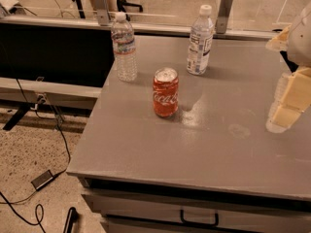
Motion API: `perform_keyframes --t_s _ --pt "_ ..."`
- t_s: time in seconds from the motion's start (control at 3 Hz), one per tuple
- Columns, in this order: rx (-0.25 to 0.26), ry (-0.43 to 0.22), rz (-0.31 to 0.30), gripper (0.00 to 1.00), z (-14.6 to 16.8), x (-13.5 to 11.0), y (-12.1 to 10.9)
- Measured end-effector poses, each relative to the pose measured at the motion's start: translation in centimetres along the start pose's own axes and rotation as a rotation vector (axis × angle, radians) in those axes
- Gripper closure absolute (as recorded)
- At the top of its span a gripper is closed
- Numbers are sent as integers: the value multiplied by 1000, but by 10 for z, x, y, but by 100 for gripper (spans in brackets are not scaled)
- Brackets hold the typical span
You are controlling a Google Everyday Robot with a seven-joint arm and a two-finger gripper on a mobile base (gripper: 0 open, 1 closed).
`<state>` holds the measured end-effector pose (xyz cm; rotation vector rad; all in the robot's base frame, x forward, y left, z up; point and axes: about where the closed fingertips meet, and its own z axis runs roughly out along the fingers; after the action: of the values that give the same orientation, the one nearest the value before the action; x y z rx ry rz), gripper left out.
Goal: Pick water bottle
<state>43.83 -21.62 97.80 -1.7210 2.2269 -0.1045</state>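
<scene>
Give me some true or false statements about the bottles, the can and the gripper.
1. The can stands upright on the table. True.
2. The water bottle lies on its side. False: it stands upright near the table's far left corner.
3. The gripper is at the right edge of the view, well away from the water bottle. True.
4. The can stands behind both bottles. False: it stands nearer the camera, between the water bottle and the labelled bottle.
</scene>
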Motion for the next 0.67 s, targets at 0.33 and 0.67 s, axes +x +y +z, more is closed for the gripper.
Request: perform_keyframes --t_s 0.33,0.67 --pt "0 0 0 0 0 0 0" --pt "9 -10 -13 0 -2 -9 -6"
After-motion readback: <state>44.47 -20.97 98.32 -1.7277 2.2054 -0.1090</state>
